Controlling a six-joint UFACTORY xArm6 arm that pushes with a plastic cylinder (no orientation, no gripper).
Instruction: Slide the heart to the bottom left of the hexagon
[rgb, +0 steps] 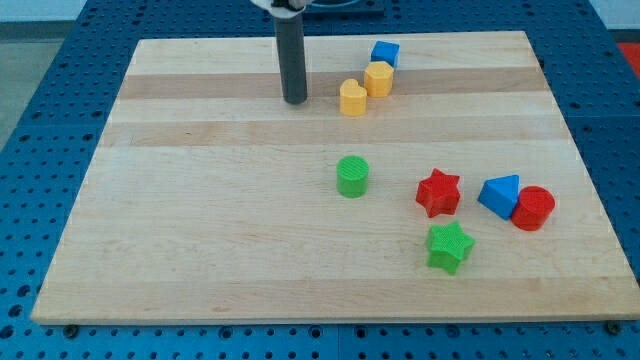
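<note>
Near the view's top, my tip (295, 101) stands just left of the yellow heart (352, 98), which touches the yellow hexagon (378, 78); I have no jaws.

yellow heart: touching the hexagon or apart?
Touching, as far as the view shows: the yellow heart sits against the yellow hexagon's lower-left side, no gap visible. My tip stands left of it.

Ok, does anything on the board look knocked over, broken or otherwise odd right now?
Nothing stands out. All the blocks sit flat on the wooden board. The yellow heart touches the yellow hexagon at its lower left, and my tip rests just to the heart's left, apart from it.
</note>
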